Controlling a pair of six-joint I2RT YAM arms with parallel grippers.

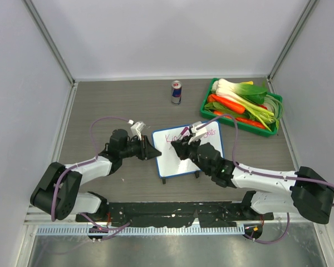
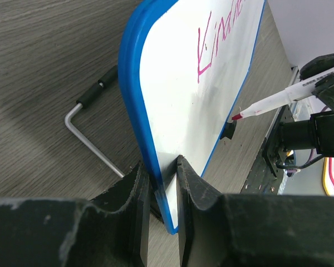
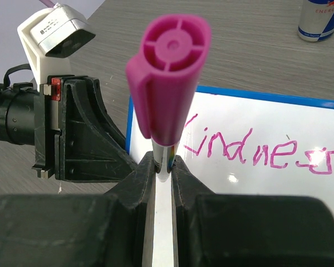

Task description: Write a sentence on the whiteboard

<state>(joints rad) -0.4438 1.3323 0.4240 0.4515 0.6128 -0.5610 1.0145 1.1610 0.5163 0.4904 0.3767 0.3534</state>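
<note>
The blue-rimmed whiteboard (image 1: 181, 162) lies mid-table, propped on a bent wire stand (image 2: 94, 142). My left gripper (image 1: 154, 151) is shut on its left edge, one finger on each face of the whiteboard (image 2: 183, 100), as the left wrist view of the gripper (image 2: 164, 172) shows. The sentence (image 3: 256, 150) is pink words starting with "Kindness" along the board's far side. My right gripper (image 3: 164, 164) is shut on a white marker (image 3: 170, 94) with a magenta cap on its back end. The marker's tip (image 2: 235, 117) is at the board's left part; whether it touches cannot be told.
An energy drink can (image 1: 176, 92) stands at the back centre. A green tray (image 1: 207, 97) of leeks and carrots sits at the back right. Enclosure walls rise on three sides. The two arms' bases are along the near edge.
</note>
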